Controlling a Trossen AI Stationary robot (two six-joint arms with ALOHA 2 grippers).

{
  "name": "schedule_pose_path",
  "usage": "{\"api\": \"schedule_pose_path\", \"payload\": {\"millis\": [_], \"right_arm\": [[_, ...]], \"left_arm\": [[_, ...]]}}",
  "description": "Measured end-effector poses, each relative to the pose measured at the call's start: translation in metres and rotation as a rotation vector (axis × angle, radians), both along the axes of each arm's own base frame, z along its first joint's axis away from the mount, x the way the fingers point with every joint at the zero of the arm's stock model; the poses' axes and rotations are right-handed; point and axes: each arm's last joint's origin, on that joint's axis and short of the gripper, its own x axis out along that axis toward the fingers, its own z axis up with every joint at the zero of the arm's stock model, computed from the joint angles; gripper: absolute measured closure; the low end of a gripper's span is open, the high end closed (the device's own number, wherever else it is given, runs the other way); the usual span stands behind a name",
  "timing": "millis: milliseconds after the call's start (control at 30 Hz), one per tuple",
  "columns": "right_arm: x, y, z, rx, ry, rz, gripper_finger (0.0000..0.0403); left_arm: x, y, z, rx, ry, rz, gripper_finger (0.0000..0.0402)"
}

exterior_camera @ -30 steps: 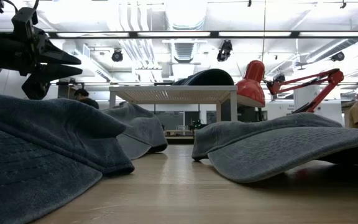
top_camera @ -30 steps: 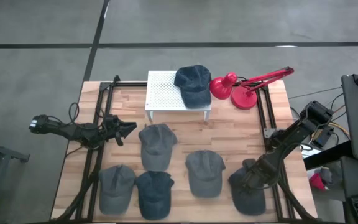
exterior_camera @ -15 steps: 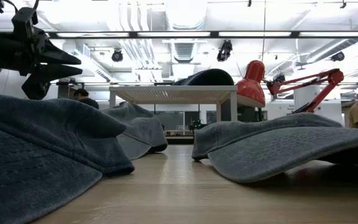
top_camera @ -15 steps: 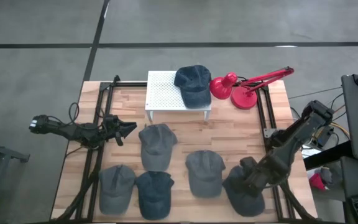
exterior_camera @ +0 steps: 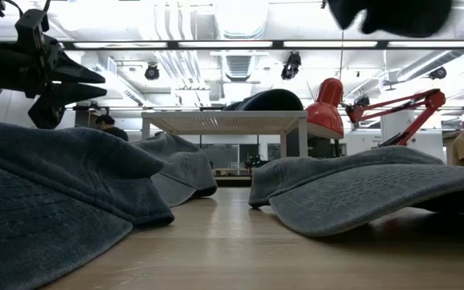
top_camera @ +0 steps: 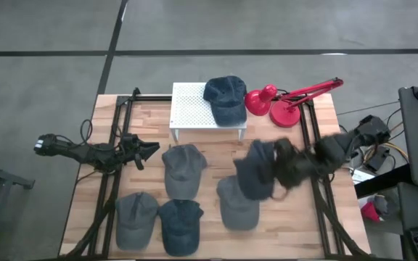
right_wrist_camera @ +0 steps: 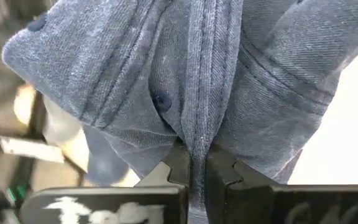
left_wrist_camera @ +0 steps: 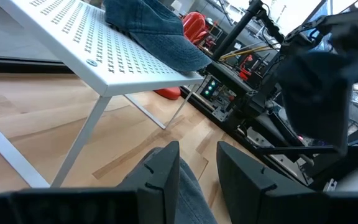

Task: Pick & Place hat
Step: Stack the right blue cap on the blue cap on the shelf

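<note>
Right gripper (right_wrist_camera: 194,163) jaws pinch a grey cap (top_camera: 256,170) (crown fabric bunched) above the desk (top_camera: 151,127); left gripper (top_camera: 149,149) jaws stand parted.

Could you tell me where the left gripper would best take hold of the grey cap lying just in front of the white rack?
Probably the soft crown of that grey cap, pinched from straight above: it lies flat, crown up, and a fold of fabric fits between the fingers. The right gripper holds its lifted cap that way. The left gripper waits nearby.
</note>
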Motion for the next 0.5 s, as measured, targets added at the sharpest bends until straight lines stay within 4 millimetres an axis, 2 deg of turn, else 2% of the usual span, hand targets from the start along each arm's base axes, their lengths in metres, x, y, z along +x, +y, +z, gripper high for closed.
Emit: {"api": "schedule_pose_path", "payload": {"millis": [167,333,500], "right_arm": [[0.012,-0.050,0.026,-0.097,-0.060,-0.078,0.0390],[0.011,-0.101,0.056,-0.187,-0.104,-0.118,0.0390],[0.014,-0.145,0.079,-0.200,-0.133,-0.103,0.0390]], "left_arm": [[0.000,0.000,0.000,-0.017,-0.006,0.002,0.0293],[0.000,0.000,0.000,-0.018,-0.007,0.002,0.0293],[0.000,0.000,0.000,-0.017,-0.007,0.002,0.0293]]}}
